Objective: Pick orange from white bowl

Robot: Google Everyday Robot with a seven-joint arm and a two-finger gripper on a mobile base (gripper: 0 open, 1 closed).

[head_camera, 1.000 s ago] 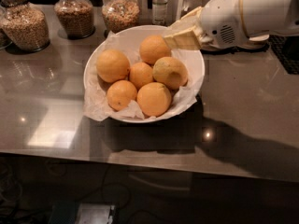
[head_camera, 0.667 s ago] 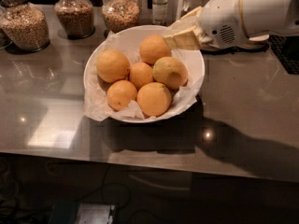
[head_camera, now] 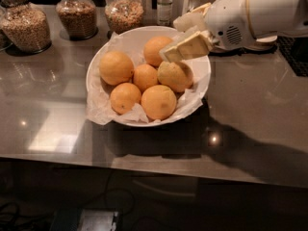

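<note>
Approach stage, by the look of things: nothing lifted, nothing gripped yet. Nearest, at 6 o'clock, bare grey table (head_camera: pixel 250 129). Just beyond, the white bowl (head_camera: pixel 154 123), paper-lined, with six fruits inside. At the bowl's 3 o'clock, the orange (head_camera: pixel 177 77) wanted: duller, yellow-green, speckled, pressed against brighter fruit (head_camera: pixel 158 102) at its 7 and 9 o'clock.

Over its upper edge, the hand (head_camera: pixel 171 39), reaching in from 2 o'clock on the white arm (head_camera: pixel 260 13). Spread wide, with a clear gap between the two cream fingers (head_camera: pixel 190 46); empty. Near finger overlapping the top of the orange, touching or just above, cannot tell which. Far finger up by the bowl's back rim, at 1 o'clock.

Next, probably: lower and straddle the orange, one finger to each side, then close. Little room on the side crowded by neighbours, so some risk of nudging them.

Farthest, from 10 to 12 o'clock, three grain jars (head_camera: pixel 123 13) and a small bottle (head_camera: pixel 164 6).
</note>
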